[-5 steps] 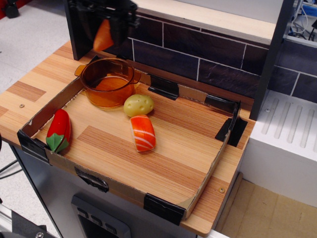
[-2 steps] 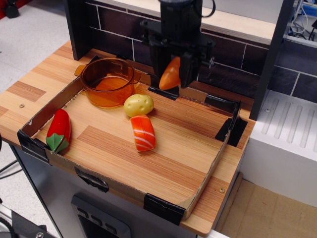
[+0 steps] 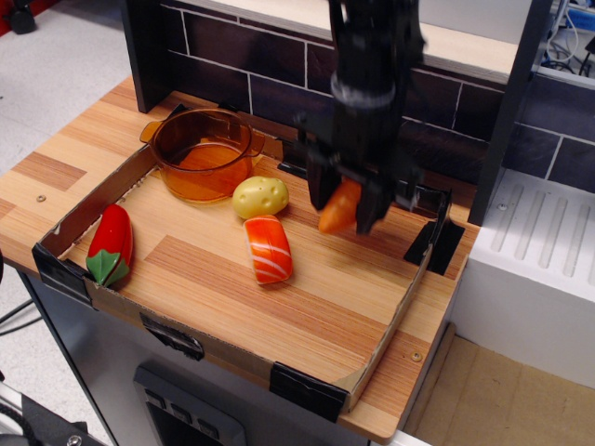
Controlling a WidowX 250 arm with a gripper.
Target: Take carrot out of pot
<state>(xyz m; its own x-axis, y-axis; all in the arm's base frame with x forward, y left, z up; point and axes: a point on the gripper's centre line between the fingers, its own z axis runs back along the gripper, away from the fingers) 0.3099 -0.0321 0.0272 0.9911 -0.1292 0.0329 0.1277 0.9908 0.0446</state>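
My black gripper (image 3: 342,206) is shut on the plain orange carrot (image 3: 339,208) and holds it tip-down just above the wooden tray floor, right of centre. The amber transparent pot (image 3: 203,153) stands at the tray's back left corner, well to the left of the gripper, and looks empty.
A yellow potato (image 3: 259,197) lies beside the pot. An orange white-striped salmon piece (image 3: 268,248) lies in front of the potato. A red pepper with green stem (image 3: 110,243) lies at the left. The low cardboard tray wall (image 3: 395,316) rings the board. A dark tiled wall stands behind.
The gripper has carried the carrot from above the pot to the right and down, to just above the tray floor right of centre. The other items have not moved.
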